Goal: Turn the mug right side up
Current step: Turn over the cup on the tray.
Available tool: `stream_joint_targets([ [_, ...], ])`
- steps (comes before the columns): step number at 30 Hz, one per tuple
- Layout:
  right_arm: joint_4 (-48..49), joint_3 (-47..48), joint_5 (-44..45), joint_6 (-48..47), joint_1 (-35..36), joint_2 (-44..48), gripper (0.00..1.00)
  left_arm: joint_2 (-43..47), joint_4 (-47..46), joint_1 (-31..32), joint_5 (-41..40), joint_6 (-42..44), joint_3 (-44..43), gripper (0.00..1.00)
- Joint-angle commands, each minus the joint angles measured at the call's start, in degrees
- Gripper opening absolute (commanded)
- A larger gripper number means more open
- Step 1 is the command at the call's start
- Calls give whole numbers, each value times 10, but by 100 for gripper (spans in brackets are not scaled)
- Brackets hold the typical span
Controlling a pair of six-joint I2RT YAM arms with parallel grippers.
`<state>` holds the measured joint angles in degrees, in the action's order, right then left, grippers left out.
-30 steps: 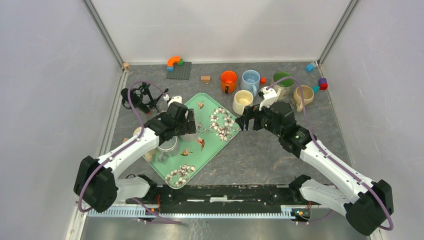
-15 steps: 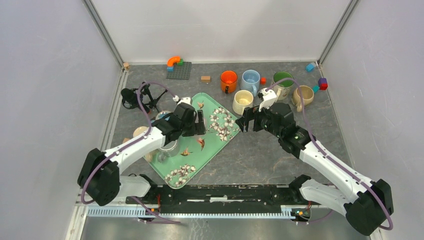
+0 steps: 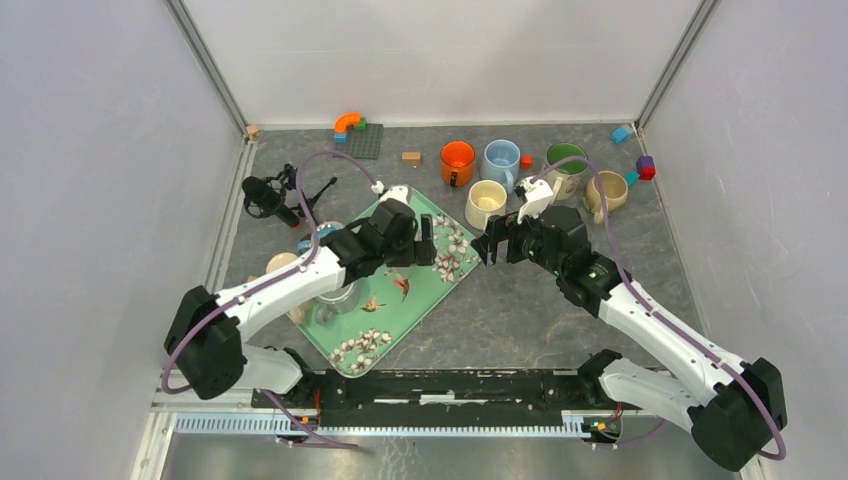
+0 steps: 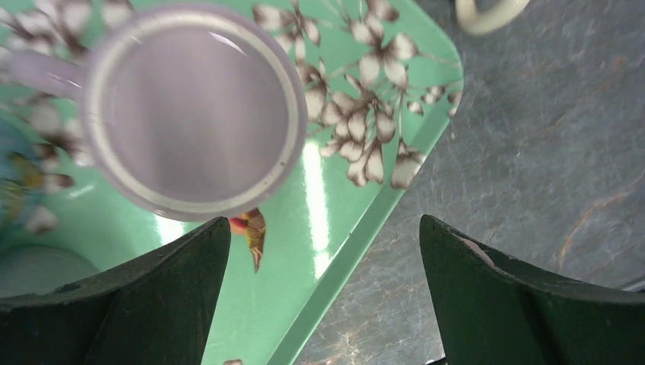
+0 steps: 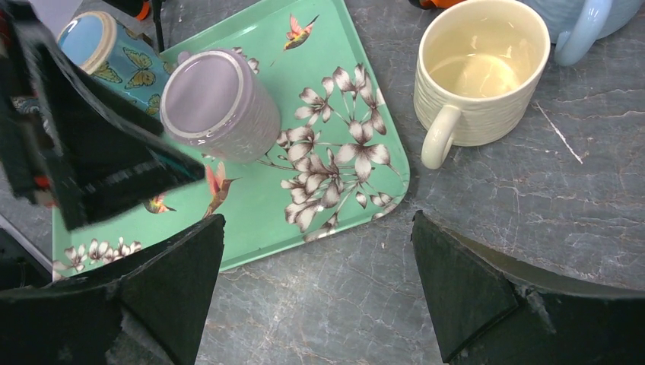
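**Pincers Wide Over Tray**

The left gripper (image 4: 323,228) and right gripper (image 5: 318,220) were spread open, nothing grasped. The lilac mug (image 5: 220,103) was seen base-up on the green tray (image 5: 258,220), a butterfly mug (image 5: 114,53) just beside it; beyond, a cream mug (image 5: 479,76) was stood upright.

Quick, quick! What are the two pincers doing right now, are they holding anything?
The left pincer is open, holding nothing.
The right pincer is open, holding nothing.
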<state>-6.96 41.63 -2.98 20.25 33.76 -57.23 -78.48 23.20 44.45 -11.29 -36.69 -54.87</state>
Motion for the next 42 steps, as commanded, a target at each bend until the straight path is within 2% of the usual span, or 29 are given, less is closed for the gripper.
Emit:
stream_joint_targets([
  [1,18,-2,5,-9,2,4,98,33,57,-42,-67,48,-66,100],
  [4,23,-4,0,-7,2,2,98,9,65,-107,-14,78,-95,100],
  [7,29,-5,-5,-4,2,0,98,-33,54,-141,16,107,-127,100],
  [12,23,-2,-5,-10,2,3,98,-125,59,-179,65,110,-177,100],
  [16,21,-6,-1,-12,2,11,98,-159,24,-191,85,98,-182,100],
  [20,17,-8,0,-14,2,18,98,-187,32,-192,97,92,-198,100],
  [26,15,-14,12,-16,2,29,98,-176,23,-191,135,66,-160,100],
  [42,20,-20,8,-12,2,27,98,-74,6,-172,191,22,-62,100],
])
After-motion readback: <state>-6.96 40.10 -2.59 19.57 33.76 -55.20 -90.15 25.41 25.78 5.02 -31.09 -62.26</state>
